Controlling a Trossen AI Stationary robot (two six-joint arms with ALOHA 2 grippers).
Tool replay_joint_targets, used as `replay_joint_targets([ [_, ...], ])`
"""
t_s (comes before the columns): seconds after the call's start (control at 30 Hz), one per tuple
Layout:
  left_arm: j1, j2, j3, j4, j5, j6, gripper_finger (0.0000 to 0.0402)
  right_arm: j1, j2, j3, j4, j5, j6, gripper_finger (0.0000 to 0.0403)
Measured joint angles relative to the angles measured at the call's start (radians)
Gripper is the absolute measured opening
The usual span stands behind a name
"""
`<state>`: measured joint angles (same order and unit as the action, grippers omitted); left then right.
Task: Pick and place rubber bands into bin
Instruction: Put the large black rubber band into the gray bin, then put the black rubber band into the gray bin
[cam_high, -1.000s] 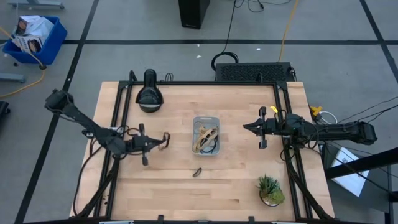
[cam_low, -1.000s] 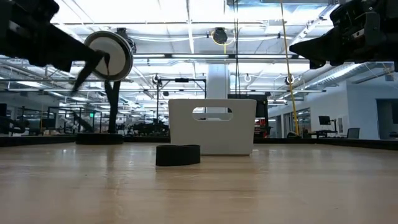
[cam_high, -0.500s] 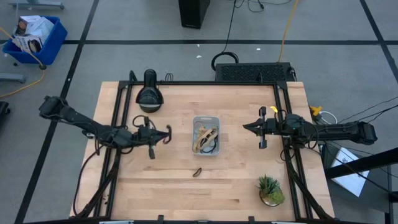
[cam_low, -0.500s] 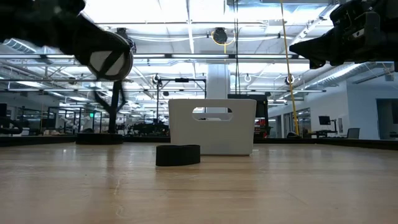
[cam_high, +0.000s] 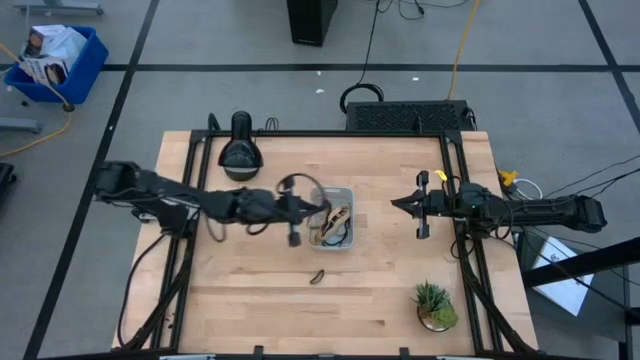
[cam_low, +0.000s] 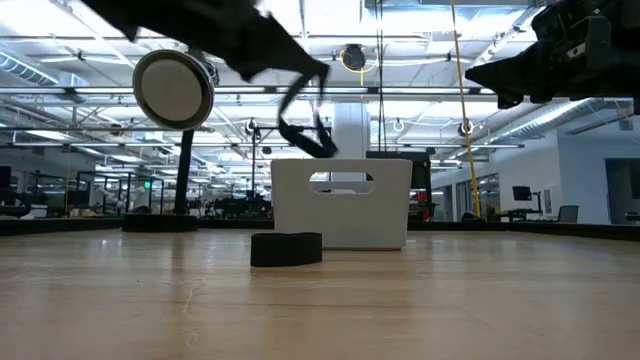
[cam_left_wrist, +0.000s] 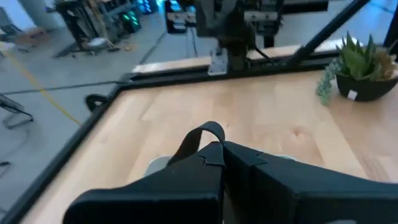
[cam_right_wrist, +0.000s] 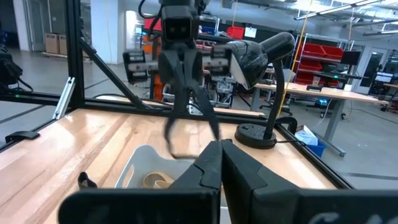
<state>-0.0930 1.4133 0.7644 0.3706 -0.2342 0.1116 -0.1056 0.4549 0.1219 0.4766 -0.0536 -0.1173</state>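
My left gripper reaches from the table's left to the left end of the bin and is shut on a dark rubber band. The bin is a pale shallow tray at mid-table and holds tan and dark bands. Another dark band lies flat on the wood nearer the front edge. It also shows in the low view. My right gripper is shut and empty, in the air to the right of the bin. My left gripper pinches the dark band between its two shut fingertips. The fingers slant down from the table's left. One part of the loop arches past the tips. The rest hangs slack below the fingers, clear of the table and above the bin's left end.
A black desk lamp stands at the far left of the table. A small potted plant stands at the near right. Black frame rails run along the left and right sides.
My left gripper has gone toward the table's right edge, from left of centre to the bin's left end. It has stayed shut on the dark band, which has travelled with it, lifted clear and swinging below the fingers.
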Motion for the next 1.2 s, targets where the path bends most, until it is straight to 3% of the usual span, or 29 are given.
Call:
replay_joint_targets([
  [0.13, 0.045, 0.135, 0.075, -0.035, 0.076, 0.000, 0.0000, 0.000, 0.000, 0.000, -0.007, 0.000, 0.000, 0.0000],
  [0.3, 0.082, 0.257, 0.106, -0.058, 0.078, -0.017, 0.0000, 0.000, 0.000, 0.000, -0.014, 0.000, -0.002, 0.0000],
  [0.63, 0.108, 0.303, 0.106, -0.056, 0.080, -0.075, 0.0014, 0.000, 0.000, 0.000, -0.017, 0.000, -0.018, 0.0000],
  [0.87, 0.110, 0.304, 0.106, -0.071, 0.130, -0.086, 0.0072, 0.000, 0.000, 0.000, -0.017, 0.000, -0.011, 0.0000],
  [1.0, 0.108, 0.304, 0.106, -0.079, 0.163, -0.091, 0.0131, 0.000, 0.000, 0.000, -0.018, 0.000, -0.004, 0.0000],
  [1.2, 0.097, 0.296, 0.106, -0.077, 0.132, -0.053, 0.0222, 0.000, 0.000, 0.000, -0.018, 0.000, -0.004, 0.0000],
])
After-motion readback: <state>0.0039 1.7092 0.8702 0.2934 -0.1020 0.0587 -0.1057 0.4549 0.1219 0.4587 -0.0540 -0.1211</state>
